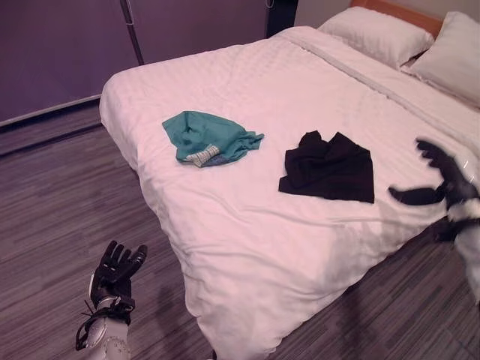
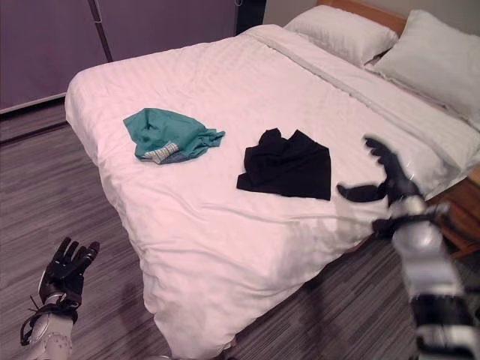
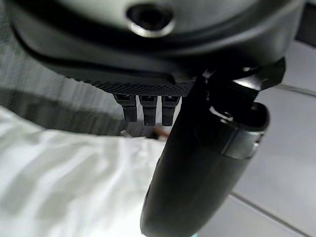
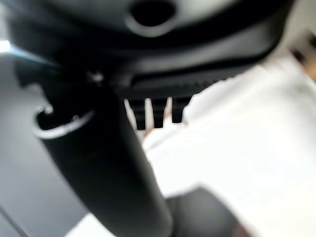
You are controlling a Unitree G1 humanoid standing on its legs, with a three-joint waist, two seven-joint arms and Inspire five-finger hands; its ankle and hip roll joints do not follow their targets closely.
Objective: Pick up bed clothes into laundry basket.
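Note:
Two garments lie on the white bed (image 1: 247, 225). A teal one (image 1: 206, 136) is crumpled towards the bed's left side. A black one (image 1: 330, 168) is spread near the middle, closer to the right. My right hand (image 2: 382, 184) hovers open over the bed's right edge, just right of the black garment, fingers spread and thumb out, touching nothing. Low at the left, my left hand (image 1: 114, 271) hangs over the floor beside the bed, fingers straight and empty. The same straight fingers (image 3: 144, 109) appear in the left wrist view.
Two white pillows (image 1: 379, 34) rest at the head of the bed by a wooden headboard (image 1: 397, 11). Dark wood-look floor (image 1: 52, 217) surrounds the bed. A dark wall or wardrobe front (image 1: 67, 45) stands behind. A wooden nightstand (image 2: 457, 217) sits at the right.

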